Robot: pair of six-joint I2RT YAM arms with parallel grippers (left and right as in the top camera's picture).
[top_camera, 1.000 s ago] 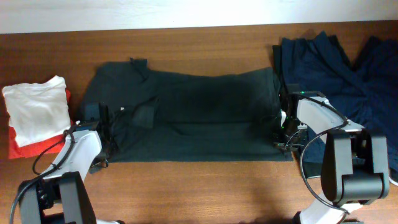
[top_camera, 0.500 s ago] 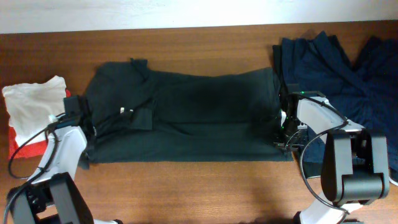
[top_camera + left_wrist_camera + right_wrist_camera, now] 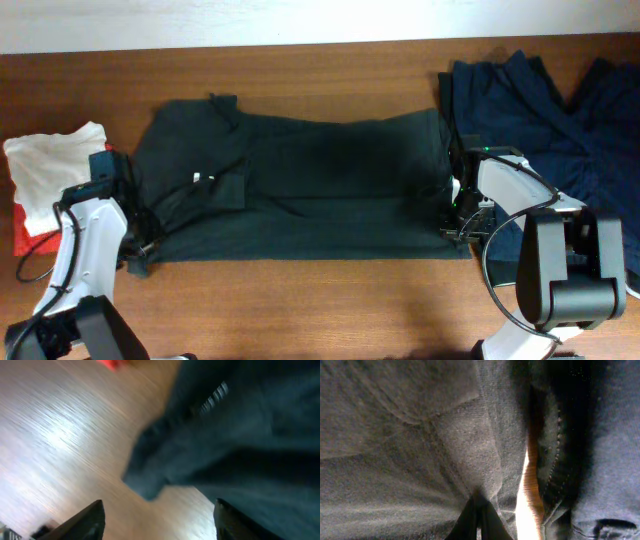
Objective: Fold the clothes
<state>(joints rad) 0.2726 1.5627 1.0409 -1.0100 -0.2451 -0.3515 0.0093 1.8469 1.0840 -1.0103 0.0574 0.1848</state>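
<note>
The clothes, a black T-shirt (image 3: 320, 190), lie flat and folded lengthwise across the middle of the table. My left gripper (image 3: 135, 248) hovers off the shirt's lower left corner. In the left wrist view its jaws (image 3: 160, 510) are wide open over bare wood, with nothing between them, and the shirt's edge (image 3: 240, 435) lies just ahead. My right gripper (image 3: 452, 212) is at the shirt's right edge. In the right wrist view its fingers (image 3: 477, 521) are pressed together, with bunched black fabric (image 3: 420, 445) at their tips.
A wrinkled navy garment (image 3: 540, 110) lies at the far right, touching the shirt's right edge, and shows beside a sliver of table in the right wrist view (image 3: 615, 460). A folded white and red pile (image 3: 55, 180) sits at the far left, close to my left arm.
My left gripper opened, let go of the shirt's left side and drew back to the left. The shirt's left part now lies flat. The right arm has not moved.
</note>
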